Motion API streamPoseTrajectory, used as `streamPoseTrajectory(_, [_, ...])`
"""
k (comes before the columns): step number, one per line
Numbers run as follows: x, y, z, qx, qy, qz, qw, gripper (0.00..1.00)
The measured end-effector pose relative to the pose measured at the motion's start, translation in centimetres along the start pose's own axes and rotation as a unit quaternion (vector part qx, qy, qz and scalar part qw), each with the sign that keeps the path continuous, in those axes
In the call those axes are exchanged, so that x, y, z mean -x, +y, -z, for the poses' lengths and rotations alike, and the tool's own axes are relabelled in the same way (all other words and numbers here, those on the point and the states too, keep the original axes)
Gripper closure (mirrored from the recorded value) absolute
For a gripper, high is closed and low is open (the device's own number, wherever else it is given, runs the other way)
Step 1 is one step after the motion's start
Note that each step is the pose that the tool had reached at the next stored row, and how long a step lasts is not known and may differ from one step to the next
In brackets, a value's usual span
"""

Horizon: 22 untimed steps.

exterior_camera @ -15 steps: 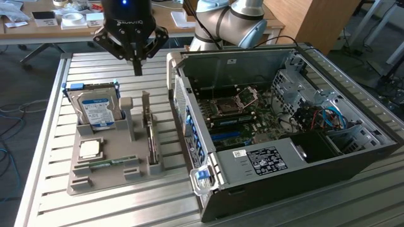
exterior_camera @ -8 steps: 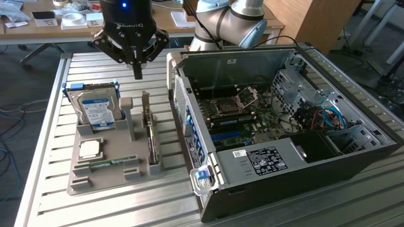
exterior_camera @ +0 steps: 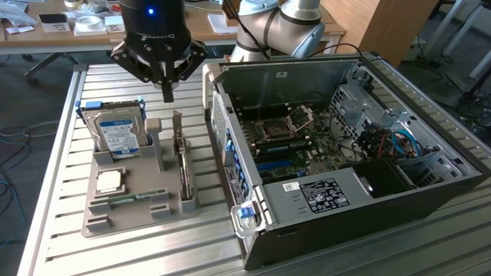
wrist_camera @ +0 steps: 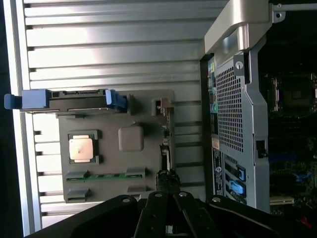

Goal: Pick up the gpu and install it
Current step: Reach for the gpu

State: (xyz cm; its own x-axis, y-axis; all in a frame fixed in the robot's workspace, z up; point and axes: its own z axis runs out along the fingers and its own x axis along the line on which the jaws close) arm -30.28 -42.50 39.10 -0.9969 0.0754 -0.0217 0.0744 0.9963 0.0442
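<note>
While the gpu [exterior_camera: 183, 164] is held upright on edge in the grey tray [exterior_camera: 123, 221], just beside the open computer case [exterior_camera: 322, 230], the gripper [exterior_camera: 167, 93] is seen poised above it, closed on nothing.

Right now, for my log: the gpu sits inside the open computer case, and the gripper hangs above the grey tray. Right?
No. The exterior view shows the gpu standing on edge in the grey tray, not in the case; the gripper does hang above that tray.
</note>
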Motion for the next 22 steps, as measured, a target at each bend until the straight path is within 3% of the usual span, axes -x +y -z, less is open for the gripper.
streamPoseTrajectory(9, [0.1, -1.23, 0.04, -0.0001, 0.0002, 0.0, 1.0, 0.89])
streamPoseTrajectory(22, [0.0, -1.35, -0.49, -0.0003, 0.0019, 0.0, 1.0, 0.89])
